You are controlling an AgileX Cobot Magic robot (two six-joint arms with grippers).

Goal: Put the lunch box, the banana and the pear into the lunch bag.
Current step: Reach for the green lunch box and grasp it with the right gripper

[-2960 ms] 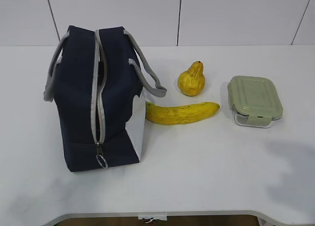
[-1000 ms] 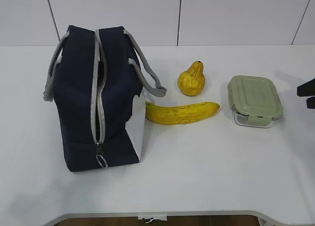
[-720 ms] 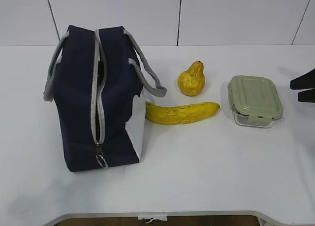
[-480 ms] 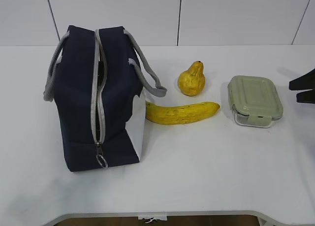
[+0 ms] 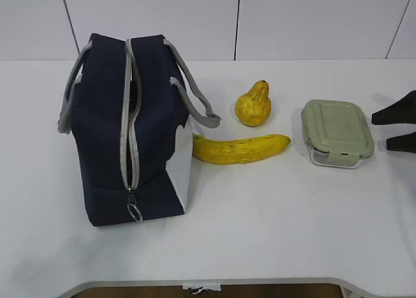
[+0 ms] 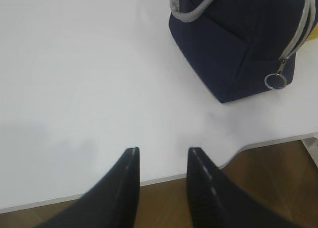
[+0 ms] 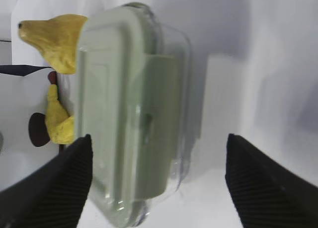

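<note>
The navy lunch bag (image 5: 104, 129) stands at the left, with its grey zipper's ring pull (image 5: 134, 213) low on the near end. The yellow pear (image 5: 253, 104) stands upright mid-table, and the banana (image 5: 240, 149) lies in front of it. Right of them sits the lunch box (image 5: 337, 132) with its sage-green lid. My right gripper (image 5: 381, 132) is open just right of the box and apart from it. In the right wrist view the lunch box (image 7: 129, 109) lies ahead of the wide jaws of my right gripper (image 7: 159, 138). My left gripper (image 6: 163, 151) is open and empty over the table's front edge.
The white table's front edge (image 6: 208, 171) runs under my left fingers, with brown floor below it. The bag (image 6: 238, 39) is ahead and to the right of the left gripper. A white panelled wall (image 5: 260, 19) backs the table.
My right gripper has come in from the right edge toward the lunch box, and its jaws have spread wider. The bag, fruit and box have not moved.
</note>
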